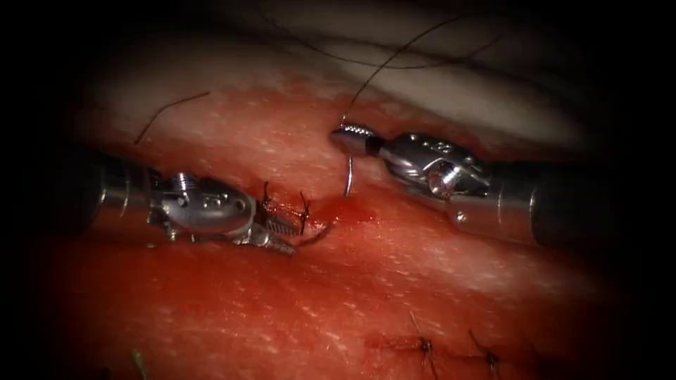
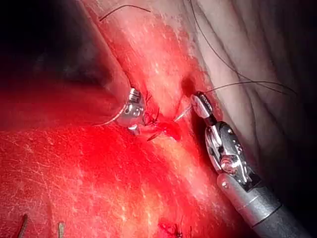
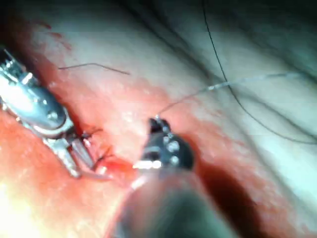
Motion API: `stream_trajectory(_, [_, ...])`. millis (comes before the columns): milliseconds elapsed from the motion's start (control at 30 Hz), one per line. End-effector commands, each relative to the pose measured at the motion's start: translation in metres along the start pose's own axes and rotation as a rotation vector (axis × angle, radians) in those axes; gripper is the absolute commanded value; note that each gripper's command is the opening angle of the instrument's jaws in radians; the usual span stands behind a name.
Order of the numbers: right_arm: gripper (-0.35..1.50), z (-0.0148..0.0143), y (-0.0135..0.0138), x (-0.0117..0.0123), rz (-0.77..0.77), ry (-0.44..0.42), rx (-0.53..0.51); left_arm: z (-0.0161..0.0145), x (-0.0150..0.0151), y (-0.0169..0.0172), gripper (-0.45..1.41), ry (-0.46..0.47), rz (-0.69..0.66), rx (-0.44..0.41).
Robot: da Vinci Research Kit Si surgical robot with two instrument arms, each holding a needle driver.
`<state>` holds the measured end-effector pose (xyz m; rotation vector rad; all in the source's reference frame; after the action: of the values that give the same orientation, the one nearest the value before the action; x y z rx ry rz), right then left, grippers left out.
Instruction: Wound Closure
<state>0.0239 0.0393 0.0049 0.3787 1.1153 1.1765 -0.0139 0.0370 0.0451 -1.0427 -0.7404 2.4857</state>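
My right tool comes in from the right, its jaws shut on the curved needle near its tail end. The needle hangs down from the jaws. Its tip has passed through the tissue at the cut and sticks out on the near side, by my left tool's jaws. Dark thread runs from the needle's tail up and away to the far right. My left tool lies on the left side, open, with its jaws at the cut's edge beside two knotted stitches and nothing held. The right wrist view shows its spread jaws.
Red fluid pools by the cut below the needle. A loose cut end of thread lies on the tissue at the far left. Two older stitches sit near the front edge. Pale tissue lies behind the right tool.
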Motion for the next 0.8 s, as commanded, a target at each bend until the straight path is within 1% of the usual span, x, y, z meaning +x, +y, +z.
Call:
stream_trajectory(33, [-0.35, 0.0012, 0.0006, 0.0001, 0.009, 0.044, 0.044, 0.0009, -0.0003, 0.0002, 0.31, 0.000, 0.000, -0.006])
stream_trajectory(67, [-0.35, 0.0015, 0.0014, -0.0003, 0.064, 0.094, 0.103, 0.0009, -0.0003, 0.0002, 0.31, 0.000, 0.000, -0.007])
stream_trajectory(100, [-0.35, 0.0018, 0.0020, -0.0011, 0.104, 0.108, 0.141, 0.0009, -0.0003, 0.0002, 0.31, 0.000, 0.000, -0.007])
stream_trajectory(167, [-0.35, 0.0022, 0.0026, -0.0024, 0.186, 0.098, 0.183, 0.0009, -0.0003, 0.0002, 0.31, 0.000, 0.000, -0.007])
stream_trajectory(200, [-0.35, 0.0022, 0.0026, -0.0024, 0.186, 0.098, 0.183, 0.0009, -0.0003, 0.0002, 0.31, 0.000, 0.000, -0.007])
stream_trajectory(267, [-0.35, 0.0022, 0.0026, -0.0029, 0.233, 0.094, 0.208, 0.0009, -0.0003, 0.0002, 0.31, 0.000, 0.000, -0.007])
stream_trajectory(367, [-0.35, 0.0015, 0.0017, -0.0035, 0.337, 0.066, 0.246, 0.0008, -0.0003, 0.0002, 0.31, 0.000, 0.001, -0.008])
stream_trajectory(433, [-0.35, 0.0006, 0.0009, -0.0037, 0.369, 0.050, 0.253, 0.0008, -0.0003, 0.0002, 0.31, 0.000, 0.001, -0.009])
stream_trajectory(467, [-0.35, 0.0006, 0.0009, -0.0037, 0.369, 0.050, 0.253, 0.0008, -0.0003, 0.0002, 0.31, 0.000, 0.001, -0.009])
stream_trajectory(500, [-0.35, -0.0003, 0.0001, -0.0043, 0.381, 0.033, 0.259, 0.0007, -0.0003, 0.0002, 0.31, 0.000, 0.001, -0.010])
stream_trajectory(600, [-0.35, -0.0009, -0.0005, -0.0048, 0.386, 0.035, 0.275, 0.0006, -0.0002, 0.0002, 0.31, 0.001, 0.000, -0.010])
stream_trajectory(733, [-0.35, -0.0010, -0.0008, -0.0045, 0.413, 0.090, 0.316, 0.0005, 0.0000, 0.0004, 0.31, 0.001, -0.002, -0.011])
stream_trajectory(767, [0.10, -0.0009, -0.0008, -0.0042, 0.416, 0.107, 0.317, 0.0005, 0.0002, 0.0005, 0.31, 0.002, -0.003, -0.012])
stream_trajectory(800, [0.99, -0.0010, -0.0004, -0.0035, 0.423, 0.127, 0.311, 0.0004, 0.0005, 0.0008, 0.30, 0.002, 0.055, -0.034])
